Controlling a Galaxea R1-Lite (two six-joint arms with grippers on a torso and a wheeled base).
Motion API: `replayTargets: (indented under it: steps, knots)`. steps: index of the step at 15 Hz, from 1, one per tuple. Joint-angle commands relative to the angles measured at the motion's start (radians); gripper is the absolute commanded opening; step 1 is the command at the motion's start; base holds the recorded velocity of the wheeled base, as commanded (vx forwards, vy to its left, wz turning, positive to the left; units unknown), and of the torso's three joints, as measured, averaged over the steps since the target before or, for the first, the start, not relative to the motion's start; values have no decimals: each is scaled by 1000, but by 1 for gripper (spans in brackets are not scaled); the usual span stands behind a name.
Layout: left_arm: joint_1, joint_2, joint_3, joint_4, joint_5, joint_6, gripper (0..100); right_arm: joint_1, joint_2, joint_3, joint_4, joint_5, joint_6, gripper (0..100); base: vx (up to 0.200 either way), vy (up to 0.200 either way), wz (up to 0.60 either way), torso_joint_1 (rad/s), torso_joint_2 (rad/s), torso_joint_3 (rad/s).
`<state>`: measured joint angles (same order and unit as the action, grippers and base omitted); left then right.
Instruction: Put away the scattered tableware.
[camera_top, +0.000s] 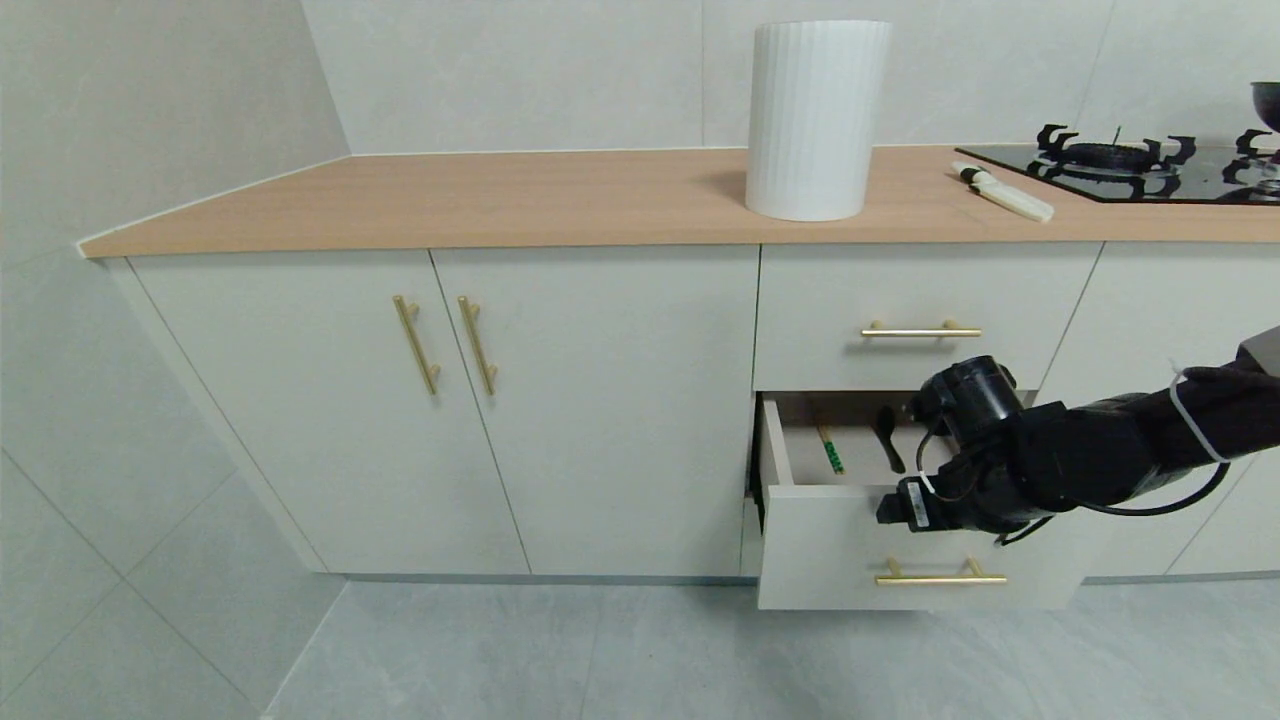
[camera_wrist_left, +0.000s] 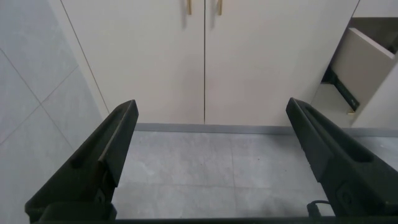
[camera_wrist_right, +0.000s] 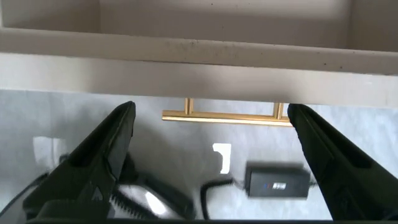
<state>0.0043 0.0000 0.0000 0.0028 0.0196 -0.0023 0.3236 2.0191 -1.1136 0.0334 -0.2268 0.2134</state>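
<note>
Your right end effector (camera_top: 903, 510) hangs wide and empty at the front lip of the open lower drawer (camera_top: 830, 545), just above its gold handle (camera_top: 940, 578). Inside the drawer lie a dark spoon (camera_top: 886, 436) and a green-marked stick (camera_top: 830, 450). A white utensil (camera_top: 1002, 190) lies on the counter (camera_top: 500, 200) near the stove, likely the next piece. Lift straight up clear of the lip before swinging, and leave the drawer open. Your left end effector (camera_wrist_left: 211, 106) is wide and empty, low before the cabinet doors (camera_wrist_left: 205, 56).
</note>
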Motion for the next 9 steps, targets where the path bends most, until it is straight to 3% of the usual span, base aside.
replayTargets:
  steps: [1, 5, 9]
  knots:
    - [0, 0, 0, 0, 0, 1, 100, -15, 35, -37, 2, 1, -3, 100, 0, 0, 0, 0, 0, 0]
    - [0, 0, 0, 0, 0, -1, 100, -37, 70, -115, -1, 1, -3, 100, 0, 0, 0, 0, 0, 0]
    - [0, 0, 0, 0, 0, 1, 100, -67, 125, -117, -135, 0, -3, 100, 0, 0, 0, 0, 0, 0]
